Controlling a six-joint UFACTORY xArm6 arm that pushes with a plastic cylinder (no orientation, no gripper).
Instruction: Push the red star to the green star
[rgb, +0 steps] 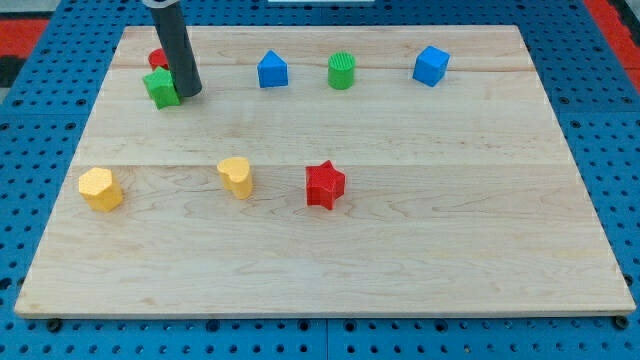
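Note:
The red star (324, 185) lies near the middle of the wooden board (400, 250), slightly toward the view's bottom. The green star (161, 88) sits at the upper left. My tip (190, 93) rests just right of the green star, touching or nearly touching it. The dark rod rises from there to the view's top. The red star is far from my tip, down and to the right.
A red block (157, 59) peeks out behind the rod, just above the green star. A blue house-shaped block (272, 70), a green cylinder (342, 71) and a blue cube (431, 66) line the top. A yellow hexagon-like block (101, 189) and a yellow heart (237, 176) lie left of the red star.

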